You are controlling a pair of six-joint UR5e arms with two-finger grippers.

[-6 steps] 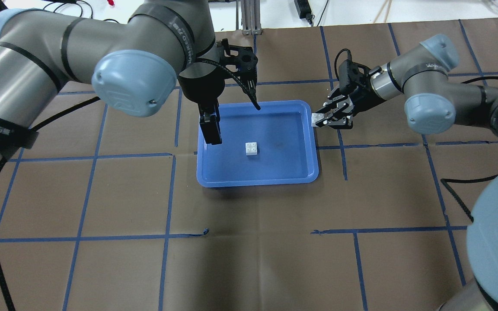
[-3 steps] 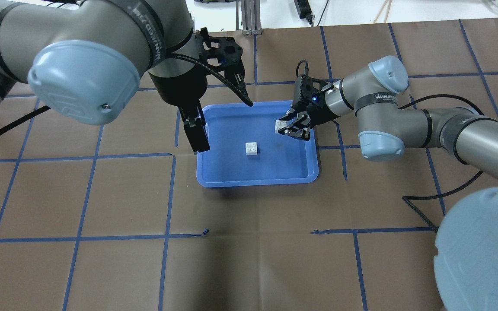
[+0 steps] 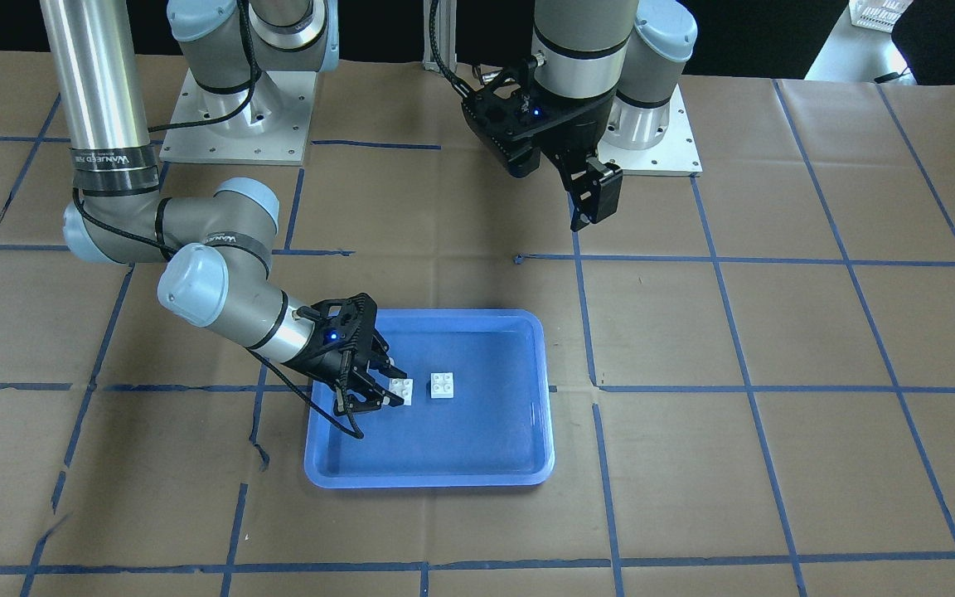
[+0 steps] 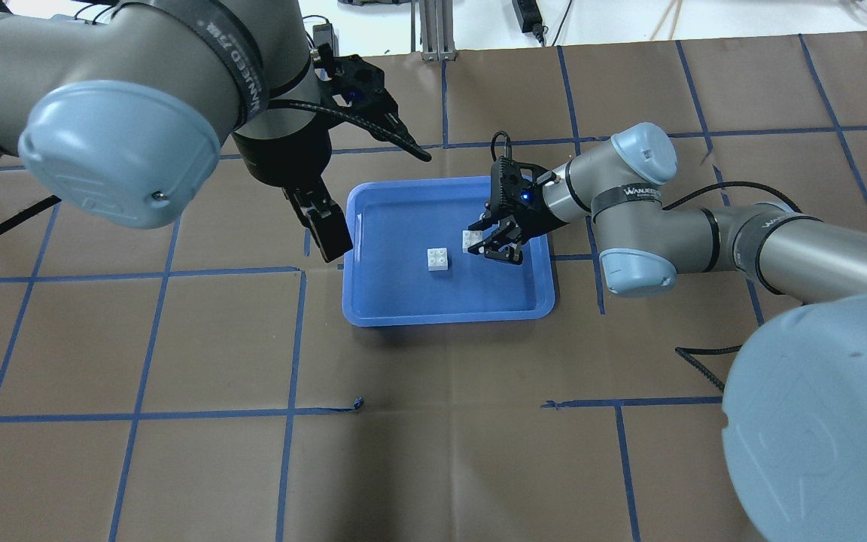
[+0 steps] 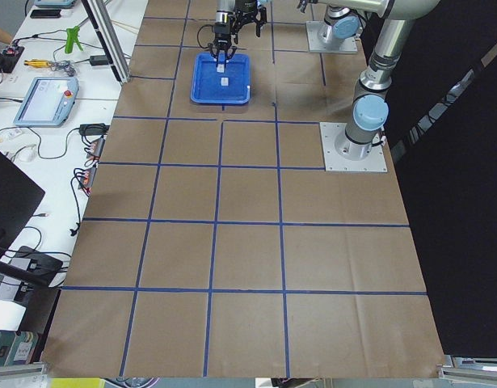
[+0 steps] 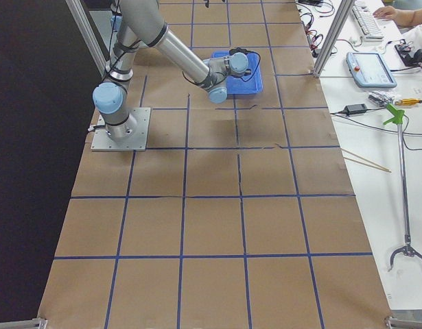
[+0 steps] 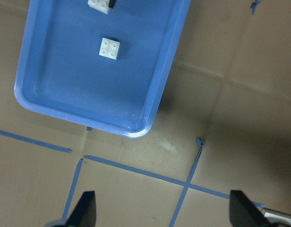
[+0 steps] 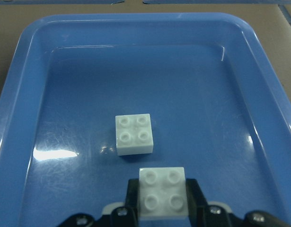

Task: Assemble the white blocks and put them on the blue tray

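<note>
The blue tray (image 4: pixel 403 297) lies mid-table, also in the front view (image 3: pixel 477 448). One white block (image 4: pixel 438 258) lies studs up near the tray's middle; it also shows in the front view (image 3: pixel 443 385), the left wrist view (image 7: pixel 110 48) and the right wrist view (image 8: pixel 133 134). My right gripper (image 4: pixel 480 245) is shut on the second white block (image 4: pixel 472 240), studs up, low over the tray just right of the lying block, apart from it (image 8: pixel 162 193). My left gripper (image 4: pixel 311 212) is open and empty, raised just left of the tray.
The table is brown paper with a grid of blue tape lines (image 4: pixel 290 339). The arm bases (image 3: pixel 643 124) stand at the robot's side. A side bench with a tablet and tools (image 5: pixel 46 97) runs past the table's far edge.
My right gripper has carried its white block from outside the tray's right rim to over the tray, beside the lying block. My left gripper has drawn back to the left, still open.
</note>
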